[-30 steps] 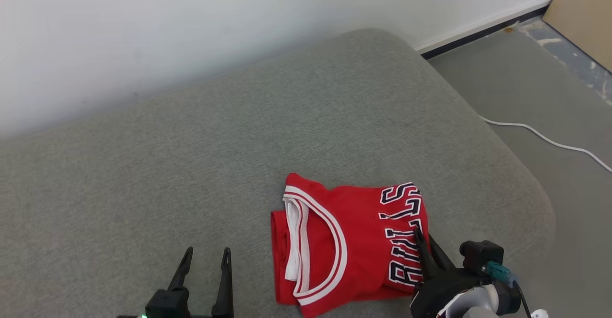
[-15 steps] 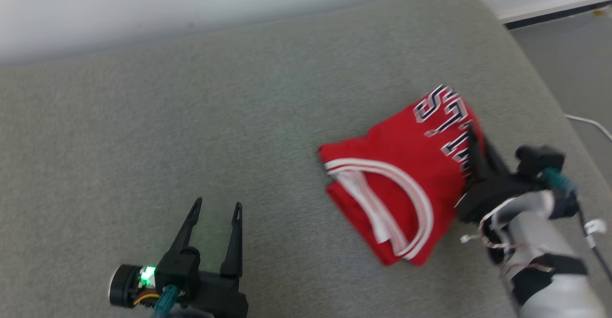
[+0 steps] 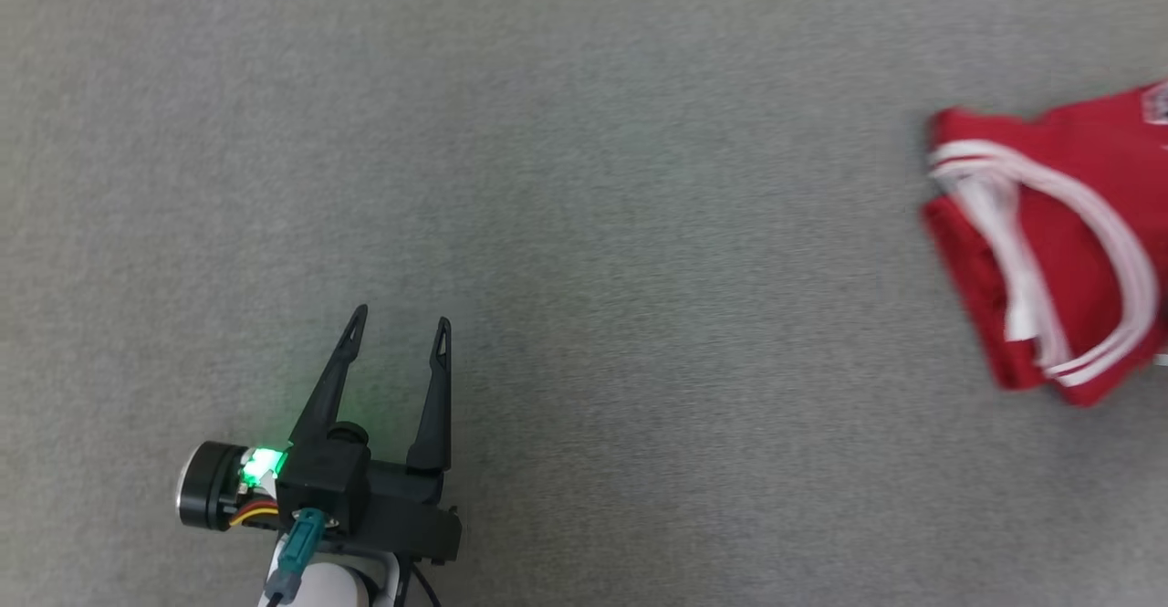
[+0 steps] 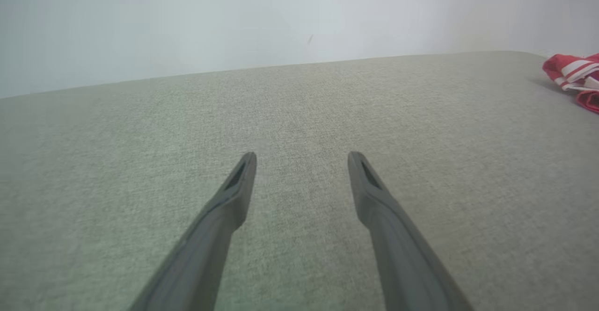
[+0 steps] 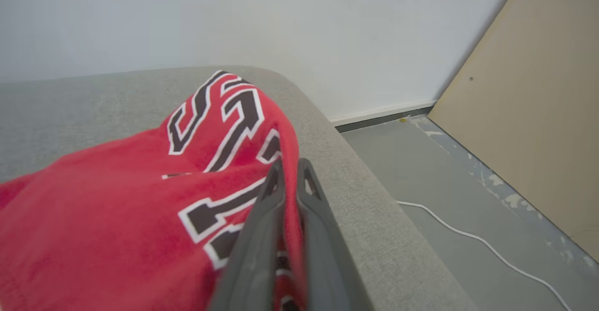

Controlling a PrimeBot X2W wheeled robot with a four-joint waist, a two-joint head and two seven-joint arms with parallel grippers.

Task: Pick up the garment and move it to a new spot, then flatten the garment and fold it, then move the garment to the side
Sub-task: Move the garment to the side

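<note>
view swung left | right hand point(image 5: 291, 163) still pinching jersey point(image 5: 117, 198) | left hand point(image 3: 401, 315) spread

Apparently a sparse lab or test room rather than a lived-in home: wide grey fabric cushion point(image 3: 584, 132) set against a bare white wall point(image 5: 234, 16), dark baseboard point(image 5: 379, 113), grey painted floor point(image 5: 421, 170) worn and patchy along its edge, loose white cable point(image 5: 468, 236) trailing across it, plain tan board point(image 5: 529, 114) at the side
</note>
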